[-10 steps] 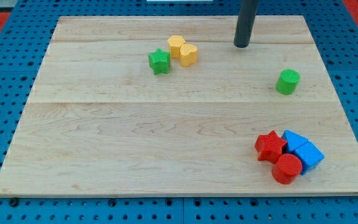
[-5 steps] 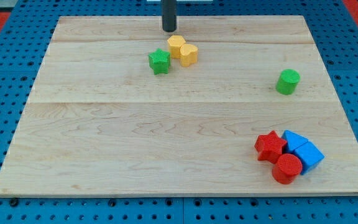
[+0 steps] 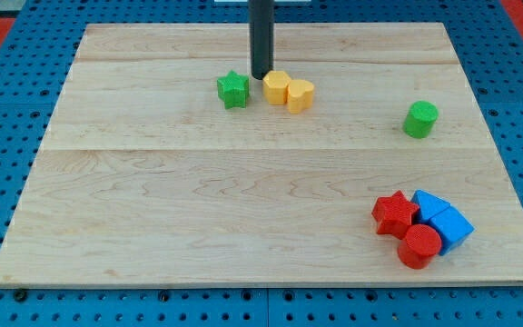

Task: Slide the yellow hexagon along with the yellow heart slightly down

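The yellow hexagon and the yellow heart lie touching each other on the wooden board, in the upper middle of the view. The heart is to the right of the hexagon and a little lower. My tip stands right at the hexagon's upper left edge, touching it or nearly so. The green star lies just to the left of my tip, apart from the yellow blocks.
A green cylinder stands at the right. A cluster at the lower right holds a red star, a red cylinder and two blue blocks. A blue pegboard surrounds the board.
My tip came from the upper right to the far side of the hexagon, then pushed into it. The hexagon and heart have slid down and to the right. The green star has not moved.
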Available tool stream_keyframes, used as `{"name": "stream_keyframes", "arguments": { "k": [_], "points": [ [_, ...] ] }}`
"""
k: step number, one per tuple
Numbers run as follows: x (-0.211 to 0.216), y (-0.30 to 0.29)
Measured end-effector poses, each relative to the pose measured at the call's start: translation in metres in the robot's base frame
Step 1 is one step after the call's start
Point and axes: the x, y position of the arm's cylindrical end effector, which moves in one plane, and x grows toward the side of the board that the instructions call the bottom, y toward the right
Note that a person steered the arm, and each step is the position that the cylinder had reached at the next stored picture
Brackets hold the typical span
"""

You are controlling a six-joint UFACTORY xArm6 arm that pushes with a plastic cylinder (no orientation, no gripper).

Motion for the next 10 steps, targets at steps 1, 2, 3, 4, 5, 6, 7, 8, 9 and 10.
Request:
{"name": "stream_keyframes", "arguments": {
  "k": [1, 2, 3, 4, 5, 6, 7, 8, 9, 10],
  "points": [
    [0.013, 0.044],
    [0.024, 0.08],
    [0.028, 0.087],
    [0.026, 0.085],
    [0.007, 0.054],
    [0.002, 0.048],
    [0.017, 0.048],
    [0.054, 0.054],
    [0.058, 0.054],
    [0.053, 0.054]
  ]
}}
